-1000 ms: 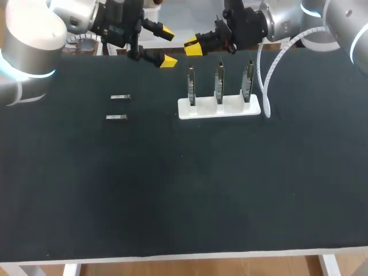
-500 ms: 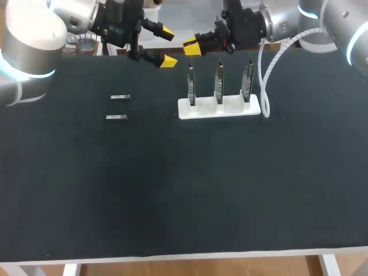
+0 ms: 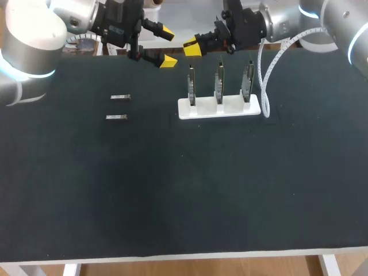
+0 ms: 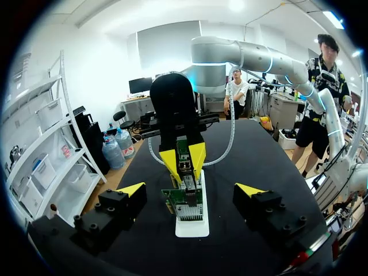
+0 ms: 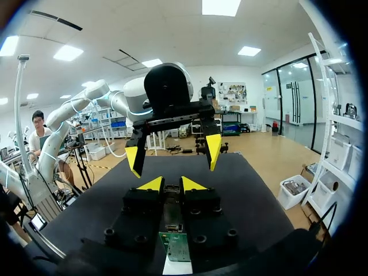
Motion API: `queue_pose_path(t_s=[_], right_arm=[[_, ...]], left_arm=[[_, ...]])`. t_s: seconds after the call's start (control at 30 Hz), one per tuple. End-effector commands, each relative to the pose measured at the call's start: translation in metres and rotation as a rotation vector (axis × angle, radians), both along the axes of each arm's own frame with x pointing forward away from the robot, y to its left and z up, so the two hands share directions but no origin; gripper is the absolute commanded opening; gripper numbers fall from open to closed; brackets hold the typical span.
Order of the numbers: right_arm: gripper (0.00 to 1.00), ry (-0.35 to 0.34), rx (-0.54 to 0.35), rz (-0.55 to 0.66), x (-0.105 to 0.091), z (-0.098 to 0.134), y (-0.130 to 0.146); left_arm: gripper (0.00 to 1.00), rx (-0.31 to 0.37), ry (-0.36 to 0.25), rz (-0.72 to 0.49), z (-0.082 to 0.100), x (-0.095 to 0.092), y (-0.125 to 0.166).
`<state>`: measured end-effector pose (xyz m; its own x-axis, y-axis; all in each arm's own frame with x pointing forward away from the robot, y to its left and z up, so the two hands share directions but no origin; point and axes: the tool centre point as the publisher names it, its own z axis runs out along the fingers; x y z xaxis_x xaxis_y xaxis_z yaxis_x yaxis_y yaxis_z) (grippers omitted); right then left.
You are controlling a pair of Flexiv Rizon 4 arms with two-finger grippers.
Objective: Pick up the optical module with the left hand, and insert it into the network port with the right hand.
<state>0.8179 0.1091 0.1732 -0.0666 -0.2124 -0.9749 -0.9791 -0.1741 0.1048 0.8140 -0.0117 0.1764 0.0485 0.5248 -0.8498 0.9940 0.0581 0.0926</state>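
Observation:
Two small metal optical modules lie on the dark mat, one (image 3: 120, 97) just behind the other (image 3: 116, 117). A white holder (image 3: 218, 108) carries three upright port boards (image 3: 219, 83). My left gripper (image 3: 166, 46) hangs open at the far edge, left of the holder, with nothing between its fingers. Facing it, my right gripper (image 3: 192, 48) is above the holder's far left corner. In the right wrist view its tips (image 5: 171, 184) pinch a narrow optical module (image 5: 171, 195). From the left wrist, the boards (image 4: 185, 202) stand in a row ahead of my open left gripper (image 4: 190, 188), the right gripper (image 4: 184, 160) behind them.
A white spiral cable (image 3: 264, 80) hangs from my right arm down to the mat beside the holder's right end. The two grippers face each other a short gap apart over the table's far edge.
My right gripper has barely moved, and its cable has swung a little. The left arm and the modules on the mat are unmoved.

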Motion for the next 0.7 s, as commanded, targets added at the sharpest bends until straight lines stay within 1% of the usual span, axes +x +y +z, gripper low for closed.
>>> queue_pose_path(t_s=[0.03, 0.23, 0.47, 0.6, 0.7], right_arm=[[0.0, 0.019, 0.007, 0.084, 0.0051, -0.0009, -0.0027], [0.0, 0.02, 0.012, 0.089, 0.0023, -0.0012, 0.0004], [0.0, -0.001, 0.019, 0.096, 0.0055, 0.0031, 0.0034], [0.0, -0.001, 0.019, 0.094, 0.0083, 0.0004, 0.0043], [0.0, 0.012, 0.022, 0.091, 0.0097, -0.0045, 0.005]], left_arm=[[1.0, 0.002, -0.001, 0.004, 0.0002, -0.0015, 0.0], [1.0, 0.002, -0.001, 0.004, 0.0002, -0.0015, 0.0], [1.0, 0.002, -0.001, 0.004, 0.0002, -0.0015, 0.0], [1.0, 0.002, -0.001, 0.004, 0.0002, -0.0015, 0.0], [1.0, 0.002, -0.001, 0.004, 0.0002, -0.0015, 0.0]])
